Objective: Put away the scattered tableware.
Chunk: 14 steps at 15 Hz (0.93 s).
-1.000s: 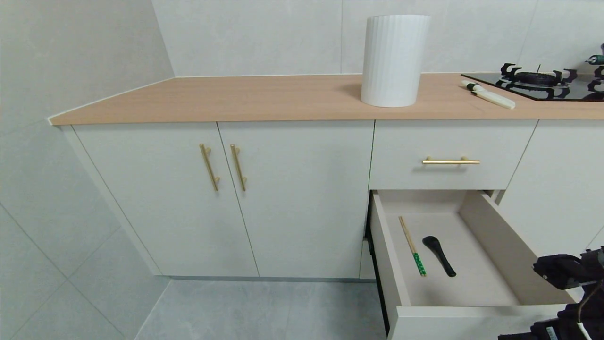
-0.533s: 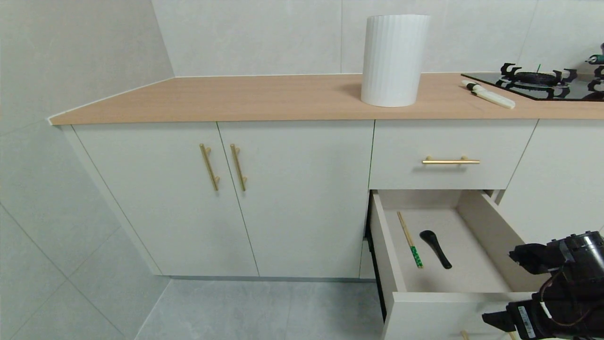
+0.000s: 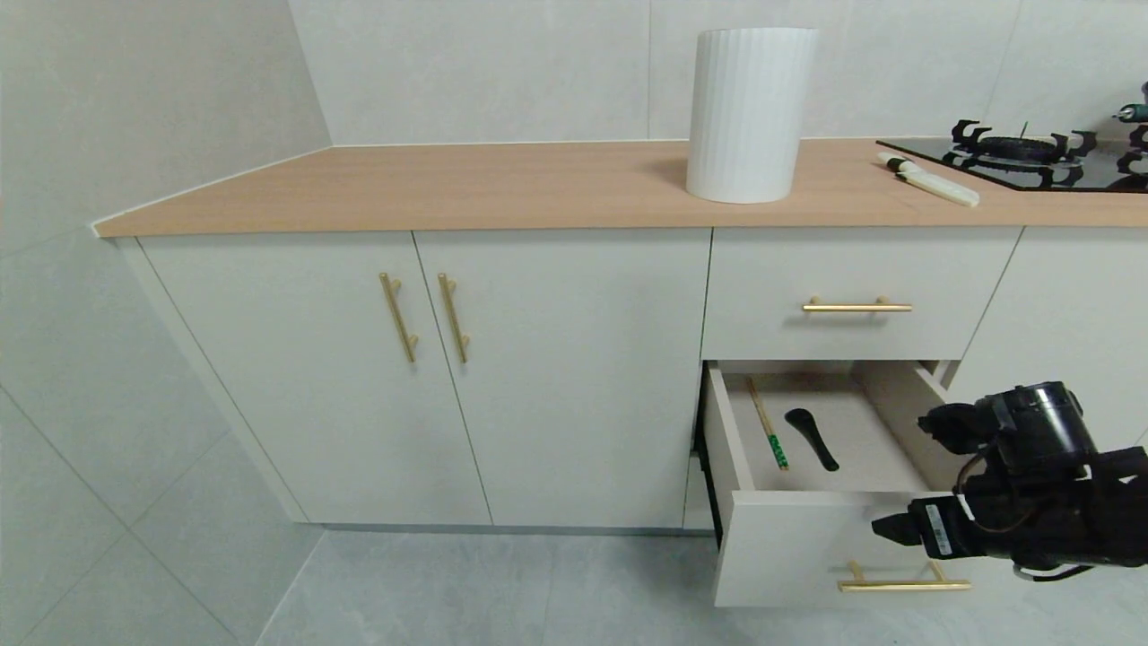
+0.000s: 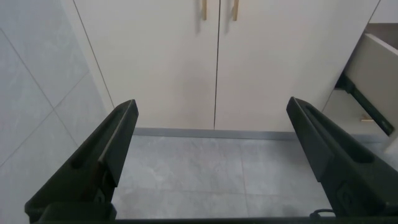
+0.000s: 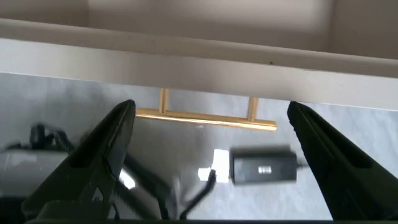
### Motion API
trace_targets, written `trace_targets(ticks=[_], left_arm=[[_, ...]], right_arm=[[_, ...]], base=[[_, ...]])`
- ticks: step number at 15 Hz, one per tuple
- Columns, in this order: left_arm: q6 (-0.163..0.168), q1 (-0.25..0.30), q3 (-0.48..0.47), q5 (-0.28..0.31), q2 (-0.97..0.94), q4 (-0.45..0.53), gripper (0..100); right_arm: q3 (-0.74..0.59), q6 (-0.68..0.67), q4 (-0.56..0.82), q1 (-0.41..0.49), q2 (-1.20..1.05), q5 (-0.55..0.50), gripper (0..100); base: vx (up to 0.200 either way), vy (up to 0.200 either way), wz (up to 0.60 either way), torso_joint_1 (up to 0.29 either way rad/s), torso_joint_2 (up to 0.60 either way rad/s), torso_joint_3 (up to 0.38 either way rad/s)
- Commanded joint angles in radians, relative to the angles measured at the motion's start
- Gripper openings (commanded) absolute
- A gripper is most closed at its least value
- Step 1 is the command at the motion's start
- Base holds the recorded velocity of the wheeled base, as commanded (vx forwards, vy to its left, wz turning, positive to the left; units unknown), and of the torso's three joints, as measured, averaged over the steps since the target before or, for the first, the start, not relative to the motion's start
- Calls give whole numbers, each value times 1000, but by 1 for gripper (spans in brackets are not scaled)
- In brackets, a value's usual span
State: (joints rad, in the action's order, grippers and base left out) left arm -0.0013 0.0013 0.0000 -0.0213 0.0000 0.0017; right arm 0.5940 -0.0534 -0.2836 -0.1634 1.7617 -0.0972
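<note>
Chopsticks [image 3: 768,431] and black spoon [image 3: 812,438] lie side by side (not touching) in the half-open lower drawer [image 3: 789,547]. Right claw [image 5: 210,112] released, facing the drawer's handle [image 3: 904,585]. Left claw [image 4: 210,112] released, over the floor [image 4: 205,180].

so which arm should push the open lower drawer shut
Right, probably: the right gripper is open directly before the drawer front, by its gold handle, while the left gripper faces the cabinet doors off to the side.

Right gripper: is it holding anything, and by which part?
Nothing. The right gripper is open, its fingers spread before the gold bar handle on the white drawer front, not clamped on it.
</note>
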Motion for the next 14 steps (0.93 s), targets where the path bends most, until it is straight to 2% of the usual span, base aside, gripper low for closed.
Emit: trace_targets(ticks=[1, 6, 11, 14], left_arm=[[0, 0, 0, 0, 0, 0, 100], [0, 0, 0, 0, 0, 0, 100], [0, 0, 0, 0, 0, 0, 100], [0, 0, 0, 0, 0, 0, 100]], right_arm=[[115, 0, 4, 7, 130, 1, 100], [326, 0, 4, 31, 283, -1, 100], [472, -2, -3, 67, 384, 2, 100], [503, -9, -112, 71, 441, -1, 100]], base=[[0, 0, 0, 0, 0, 0], [0, 0, 0, 0, 0, 0], [0, 0, 0, 0, 0, 0], [0, 0, 0, 0, 0, 0]])
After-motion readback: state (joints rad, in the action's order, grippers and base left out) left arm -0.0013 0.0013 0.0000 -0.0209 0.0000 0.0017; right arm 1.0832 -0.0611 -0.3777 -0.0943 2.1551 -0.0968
